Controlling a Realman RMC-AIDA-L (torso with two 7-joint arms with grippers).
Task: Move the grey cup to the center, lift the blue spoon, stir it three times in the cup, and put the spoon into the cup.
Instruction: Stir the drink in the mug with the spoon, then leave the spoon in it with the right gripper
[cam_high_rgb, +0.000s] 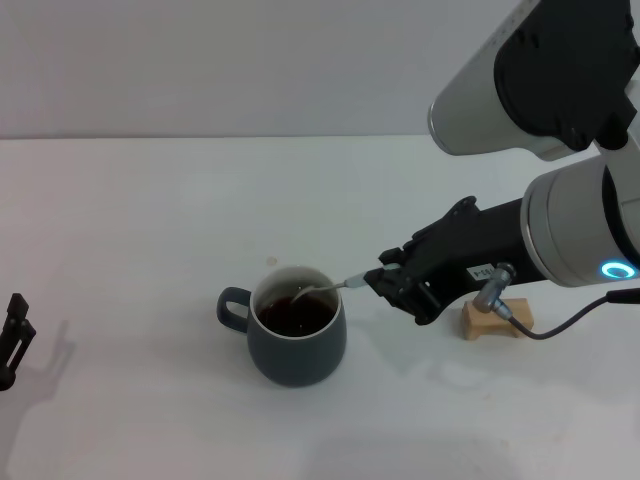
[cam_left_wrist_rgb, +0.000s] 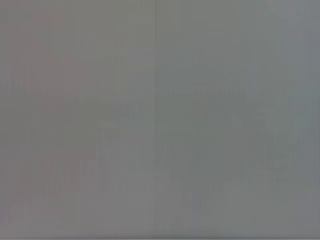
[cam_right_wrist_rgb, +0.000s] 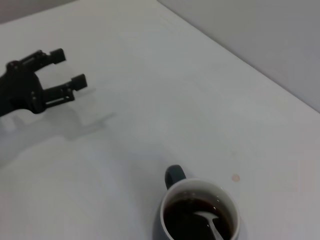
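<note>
The grey cup (cam_high_rgb: 298, 352) stands on the white table (cam_high_rgb: 150, 220) near the middle front, its handle pointing toward my left side and dark liquid inside. The blue spoon (cam_high_rgb: 330, 288) slants into it, its metal bowl dipped in the liquid (cam_right_wrist_rgb: 205, 216). My right gripper (cam_high_rgb: 379, 283) is just right of the cup's rim, shut on the spoon's handle, whose end its fingers hide. The cup (cam_right_wrist_rgb: 172, 176) also shows from above in the right wrist view. My left gripper (cam_right_wrist_rgb: 68, 67) hovers over the table far off to the left, open and holding nothing.
A small tan wooden block (cam_high_rgb: 495, 318) sits on the table under my right forearm, right of the cup. The left wrist view shows only a plain grey surface.
</note>
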